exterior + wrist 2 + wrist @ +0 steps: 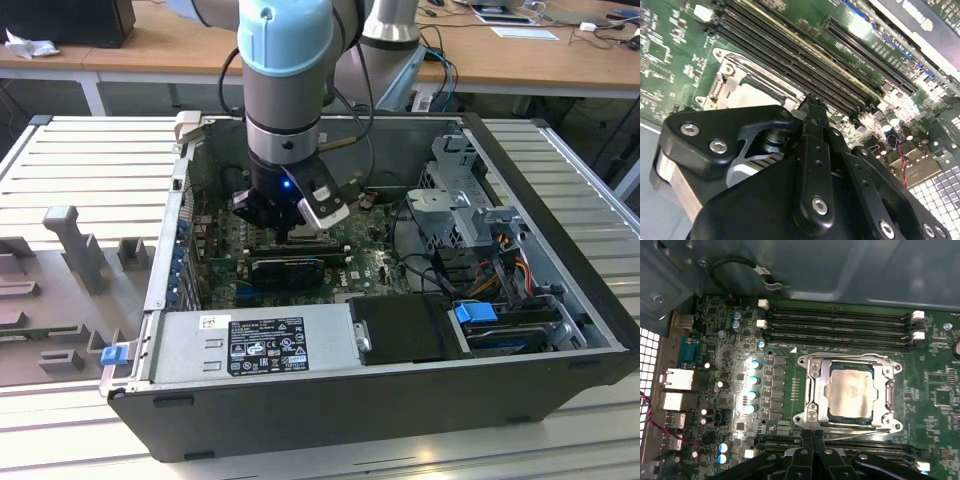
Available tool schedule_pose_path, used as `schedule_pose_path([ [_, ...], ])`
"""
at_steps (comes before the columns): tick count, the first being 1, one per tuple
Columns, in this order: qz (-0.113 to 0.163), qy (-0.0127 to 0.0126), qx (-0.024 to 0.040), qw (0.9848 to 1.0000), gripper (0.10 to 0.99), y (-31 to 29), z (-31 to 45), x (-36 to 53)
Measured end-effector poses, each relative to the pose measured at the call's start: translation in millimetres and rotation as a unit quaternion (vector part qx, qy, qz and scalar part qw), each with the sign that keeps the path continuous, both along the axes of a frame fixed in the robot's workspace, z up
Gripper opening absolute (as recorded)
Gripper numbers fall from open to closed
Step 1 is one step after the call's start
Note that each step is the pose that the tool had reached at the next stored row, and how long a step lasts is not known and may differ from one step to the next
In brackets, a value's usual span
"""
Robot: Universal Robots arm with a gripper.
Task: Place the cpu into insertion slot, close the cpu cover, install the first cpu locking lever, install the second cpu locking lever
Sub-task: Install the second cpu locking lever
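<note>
Reaching straight down from above into one open computer case (560, 330) in the exterior view, onto the green motherboard (370, 270): one arm (285, 70). Pressed together, empty, tips at the socket's near edge in the first wrist view: gripper (813, 436). Four memory slots (840, 325) just beyond the socket. Lying flat over the chip: one cpu cover (816, 390). Seated in its window: one cpu (851, 390).

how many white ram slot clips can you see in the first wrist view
6: three at the slot ends towards the rear ports, three at the opposite ends, all on the slots beside the cpu. More may be hidden behind the tool.
</note>
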State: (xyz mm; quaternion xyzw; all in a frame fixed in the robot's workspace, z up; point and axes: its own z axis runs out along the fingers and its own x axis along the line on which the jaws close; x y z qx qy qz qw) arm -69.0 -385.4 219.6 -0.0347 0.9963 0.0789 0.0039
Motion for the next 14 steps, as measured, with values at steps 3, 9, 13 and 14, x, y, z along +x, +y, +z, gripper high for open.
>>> schedule_pose_path([
  [3, 0.000, 0.0000, 0.0035, 1.0000, 0.106, -1.8, -4.8, -0.4],
  [9, 0.000, 0.0001, 0.0181, 0.9998, 0.106, -3.6, -10.5, -1.6],
  [13, 0.000, 0.0000, 0.0298, 0.9996, 0.106, -5.9, -15.3, -3.3],
  [14, 0.000, 0.0001, 0.0339, 0.9994, 0.106, -6.3, -15.9, -4.0],
])
